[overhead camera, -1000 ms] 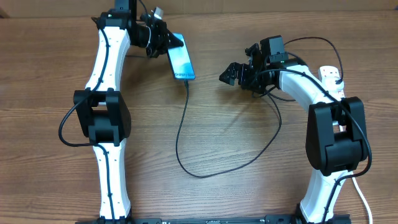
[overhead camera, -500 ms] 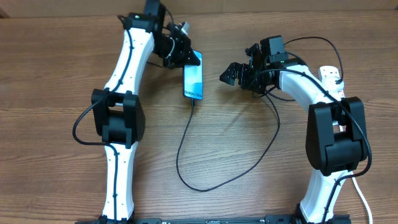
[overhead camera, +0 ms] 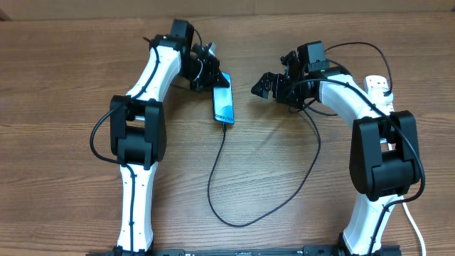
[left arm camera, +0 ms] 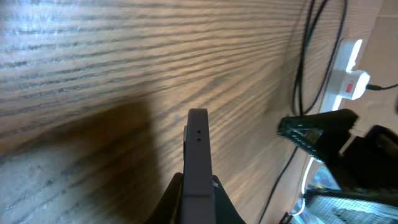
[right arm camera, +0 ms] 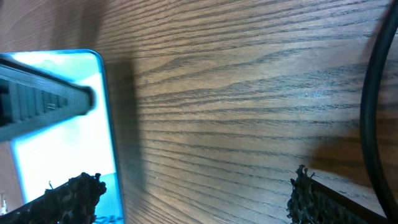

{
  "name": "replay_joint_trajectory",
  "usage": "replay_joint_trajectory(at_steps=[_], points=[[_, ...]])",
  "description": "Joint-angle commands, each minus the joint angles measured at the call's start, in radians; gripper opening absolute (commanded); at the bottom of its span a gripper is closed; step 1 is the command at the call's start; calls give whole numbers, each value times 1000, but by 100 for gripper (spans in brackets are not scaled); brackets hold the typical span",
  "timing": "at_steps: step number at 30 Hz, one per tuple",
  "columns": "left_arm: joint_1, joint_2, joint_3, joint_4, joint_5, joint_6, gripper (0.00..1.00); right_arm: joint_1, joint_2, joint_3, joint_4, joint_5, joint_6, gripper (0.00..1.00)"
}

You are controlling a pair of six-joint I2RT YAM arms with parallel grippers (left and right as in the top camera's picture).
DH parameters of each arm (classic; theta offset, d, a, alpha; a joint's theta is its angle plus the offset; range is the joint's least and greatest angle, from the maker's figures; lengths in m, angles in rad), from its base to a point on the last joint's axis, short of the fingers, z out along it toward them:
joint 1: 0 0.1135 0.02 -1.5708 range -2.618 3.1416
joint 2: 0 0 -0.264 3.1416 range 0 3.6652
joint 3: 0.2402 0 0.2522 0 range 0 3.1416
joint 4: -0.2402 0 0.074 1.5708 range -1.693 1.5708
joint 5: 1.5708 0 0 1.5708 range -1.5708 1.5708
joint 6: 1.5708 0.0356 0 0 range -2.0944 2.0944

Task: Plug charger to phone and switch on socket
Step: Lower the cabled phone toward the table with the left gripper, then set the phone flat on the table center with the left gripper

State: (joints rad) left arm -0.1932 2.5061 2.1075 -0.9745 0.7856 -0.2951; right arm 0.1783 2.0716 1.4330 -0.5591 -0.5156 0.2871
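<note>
The left tool (overhead camera: 213,80) is clamped tight on the phone (overhead camera: 223,104), near the top middle of the overhead view. The blue screen faces up. From the left wrist view I see the phone edge-on between the tool's two fingers. I cannot tell if the phone rests on the wooden surface (overhead camera: 57,142) or hangs just above it.

The thin black charger (overhead camera: 211,186) meets the lower end of the phone. It looks plugged in to me, but the tip is too small to be sure. From there the wire drops down, makes a big loop near the bottom middle, and climbs up toward the right.

So I think the plugging step is done or nearly done. The step left is to switch on the socket (overhead camera: 377,84). It is the white strip at the upper right, half hidden behind the right arm (overhead camera: 341,99).

The right tool (overhead camera: 261,85) is spread wide and holds nothing. It points at the phone, well apart from the socket. For the next move, it has to turn back and press the red switch (left arm camera: 350,88).

Black wires lie close to the socket and could get in the way.
</note>
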Motion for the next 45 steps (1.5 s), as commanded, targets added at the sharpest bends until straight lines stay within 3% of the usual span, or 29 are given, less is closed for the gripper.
replay_joint_trajectory(at_steps=[1, 17, 29, 37, 45], points=[[-4, -7, -41, 37, 53, -27, 5, 3, -3, 6, 5, 11, -9, 100], [-4, -7, -207, 185, 46, -69, 4, 3, -3, 6, 6, 11, -9, 100], [-4, -7, -216, 159, 42, -68, 5, 3, -3, 6, 6, 11, -9, 100], [-3, -7, -216, 159, 42, -69, 17, 3, -3, 6, 6, 11, -8, 100], [-3, -7, -216, 159, 42, -69, 21, 3, -3, 6, 6, 11, -8, 100]])
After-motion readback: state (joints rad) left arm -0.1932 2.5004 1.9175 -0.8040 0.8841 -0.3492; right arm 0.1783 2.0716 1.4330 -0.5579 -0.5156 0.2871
